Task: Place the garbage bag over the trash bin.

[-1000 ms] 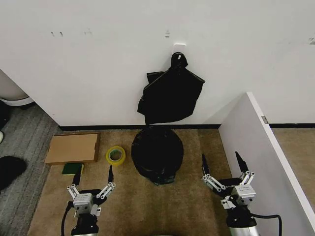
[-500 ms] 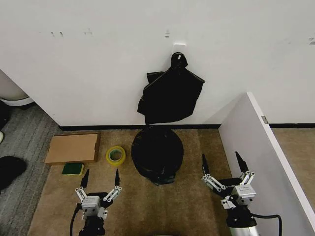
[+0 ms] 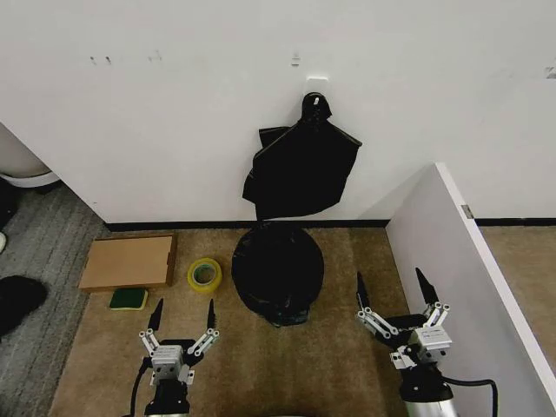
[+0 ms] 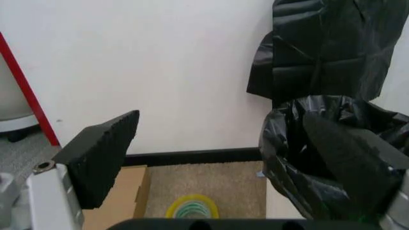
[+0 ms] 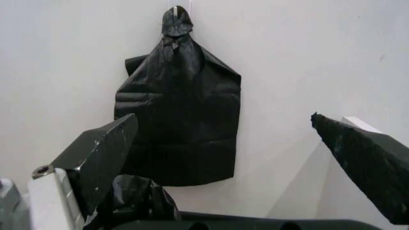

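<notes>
The glossy black garbage bag (image 3: 278, 274) stands as a rounded shape on the carpet by the wall, wrinkled, its mouth gaping upward (image 4: 332, 143). The trash bin is partly hidden under it. My left gripper (image 3: 184, 304) hovers low to the left of the bag, open and holding nothing; in its wrist view the fingers (image 4: 105, 153) frame the bag and the tape roll. My right gripper (image 3: 389, 276) is open and holding nothing, to the right of the bag beside the partition. Its wrist view looks between spread fingers (image 5: 102, 158) at the wall.
A flat black bundle (image 3: 300, 165) hangs from a wall hook above the bag. A brown cardboard piece (image 3: 129, 262), a yellow tape roll (image 3: 204, 274) and a green sponge (image 3: 129, 299) lie to the left. A white partition (image 3: 452, 252) walls off the right side.
My left gripper has shifted a little to the right, toward the bag, and its fingers now point straighter ahead. The right gripper and the bag have not moved.
</notes>
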Robot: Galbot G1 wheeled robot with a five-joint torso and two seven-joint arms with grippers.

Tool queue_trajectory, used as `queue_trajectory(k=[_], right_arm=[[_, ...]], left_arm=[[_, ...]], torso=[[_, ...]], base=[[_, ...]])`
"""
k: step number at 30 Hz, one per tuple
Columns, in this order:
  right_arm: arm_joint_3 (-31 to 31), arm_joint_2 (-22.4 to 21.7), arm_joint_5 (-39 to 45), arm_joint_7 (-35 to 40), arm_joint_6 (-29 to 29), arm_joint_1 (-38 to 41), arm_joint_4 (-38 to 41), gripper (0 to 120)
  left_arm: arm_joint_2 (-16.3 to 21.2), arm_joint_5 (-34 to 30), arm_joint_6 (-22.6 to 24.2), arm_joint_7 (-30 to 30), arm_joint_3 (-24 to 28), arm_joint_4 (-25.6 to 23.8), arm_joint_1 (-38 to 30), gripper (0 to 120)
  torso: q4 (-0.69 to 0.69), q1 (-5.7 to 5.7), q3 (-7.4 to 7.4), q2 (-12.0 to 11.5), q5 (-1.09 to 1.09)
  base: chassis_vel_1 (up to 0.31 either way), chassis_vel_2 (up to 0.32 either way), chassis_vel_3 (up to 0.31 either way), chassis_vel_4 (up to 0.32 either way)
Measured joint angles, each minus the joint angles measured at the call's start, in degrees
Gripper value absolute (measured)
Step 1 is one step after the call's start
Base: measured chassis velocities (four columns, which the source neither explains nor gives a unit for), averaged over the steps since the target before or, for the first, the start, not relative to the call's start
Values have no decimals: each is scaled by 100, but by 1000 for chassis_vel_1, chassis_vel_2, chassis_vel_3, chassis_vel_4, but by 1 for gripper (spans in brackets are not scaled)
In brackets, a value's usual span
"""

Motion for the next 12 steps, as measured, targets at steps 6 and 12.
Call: queue_trajectory(k=[6,12], right_arm=[[0,0,0,0,0,0,0,100],[0,0,0,0,0,0,0,100]], left_arm=[[-16,1,15,-11,-5,13,-20,100],[-6,2,15,-12,26,27,9,100]], torso=[[0,0,0,0,0],[0,0,0,0,0]], base=[[0,0,0,0],[0,0,0,0]])
